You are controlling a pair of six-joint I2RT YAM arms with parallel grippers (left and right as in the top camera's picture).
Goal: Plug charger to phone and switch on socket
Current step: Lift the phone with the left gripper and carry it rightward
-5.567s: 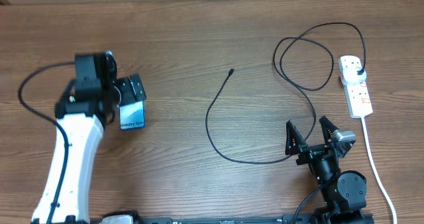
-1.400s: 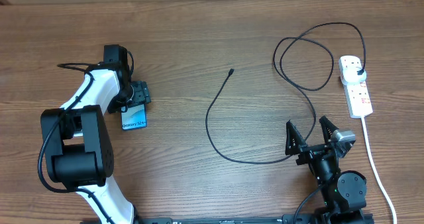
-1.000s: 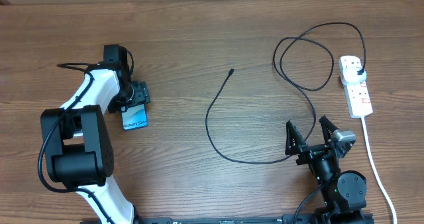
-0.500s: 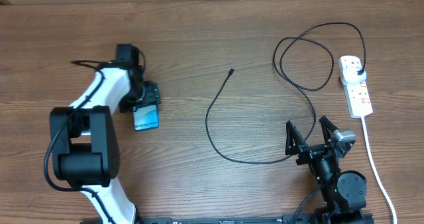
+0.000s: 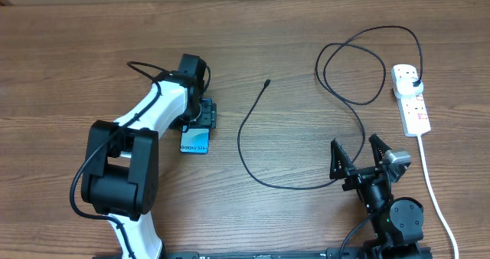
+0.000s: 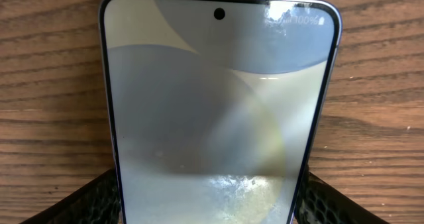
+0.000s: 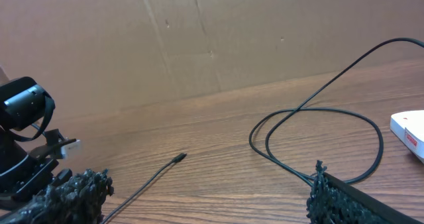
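The phone [image 5: 195,141], its blue screen facing up, is left of the table's middle, and my left gripper [image 5: 198,124] is shut on its far end. In the left wrist view the phone [image 6: 218,98] fills the frame, with a black finger [image 6: 89,201] against each long edge. The charger's black cable [image 5: 243,129] curves across the middle, and its connector tip [image 5: 266,83] lies free, right of the phone. Its plug head [image 5: 414,83] sits in the white socket [image 5: 412,102] at the right. My right gripper [image 5: 354,145] stands open beside the cable, holding nothing.
The socket's thick white cord [image 5: 432,186] runs down the right side to the front edge. Cable loops [image 5: 352,67] lie between the connector tip and the socket. In the right wrist view a cardboard wall [image 7: 199,32] stands behind the table.
My left arm has carried the phone rightward, from the left side toward the cable's connector tip. The right arm, the cable and the socket have stayed put.
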